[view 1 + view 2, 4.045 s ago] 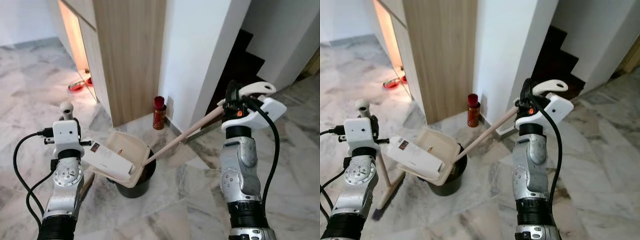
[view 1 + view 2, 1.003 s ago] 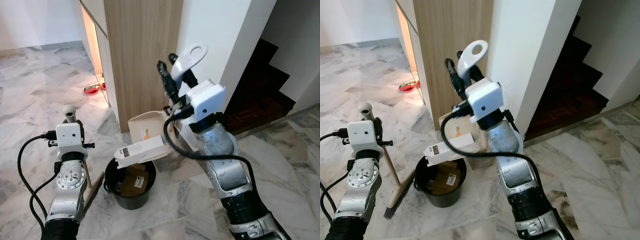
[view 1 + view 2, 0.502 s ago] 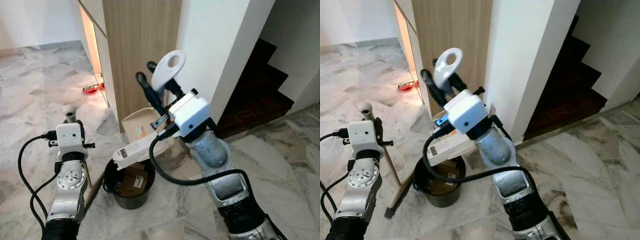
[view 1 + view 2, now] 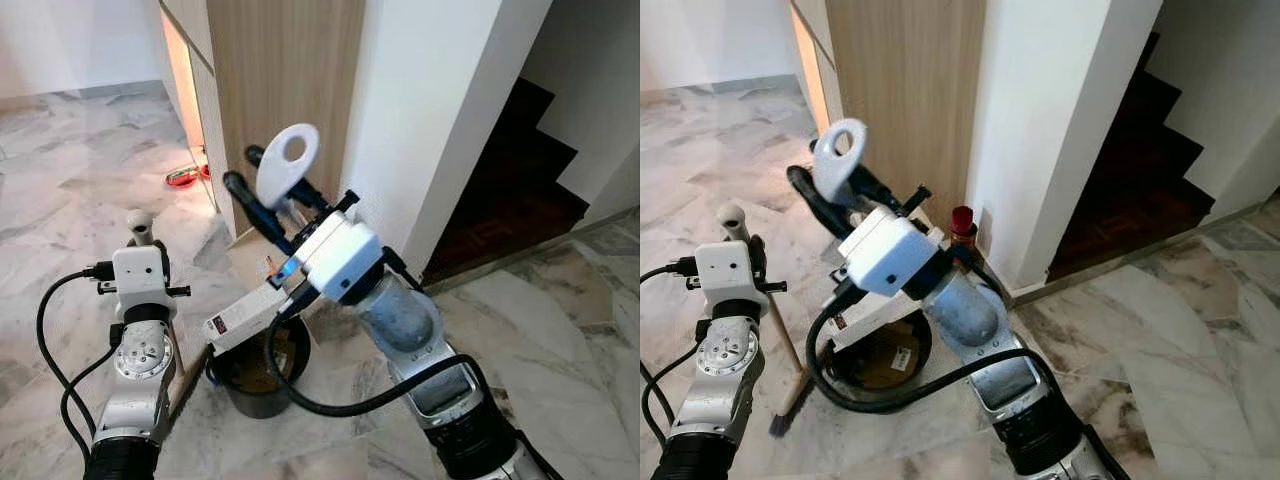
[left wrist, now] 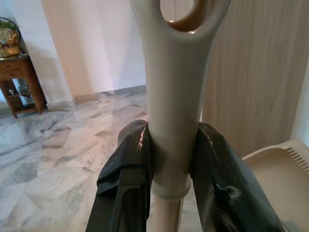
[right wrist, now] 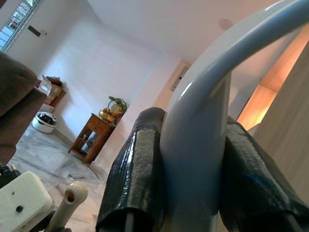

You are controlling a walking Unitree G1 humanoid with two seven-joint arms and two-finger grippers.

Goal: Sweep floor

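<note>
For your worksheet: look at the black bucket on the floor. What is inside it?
Inside the black bucket lies brown cardboard rubbish with a white label. The dustpan held over it by the right tool covers the far part.

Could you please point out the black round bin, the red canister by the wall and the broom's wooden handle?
black round bin (image 4: 262, 395): left eye view, front outer wall.
red canister (image 4: 961, 224): right eye view, upper body.
broom's wooden handle (image 4: 786, 345): right eye view, lower shaft, above the bristles.
</note>
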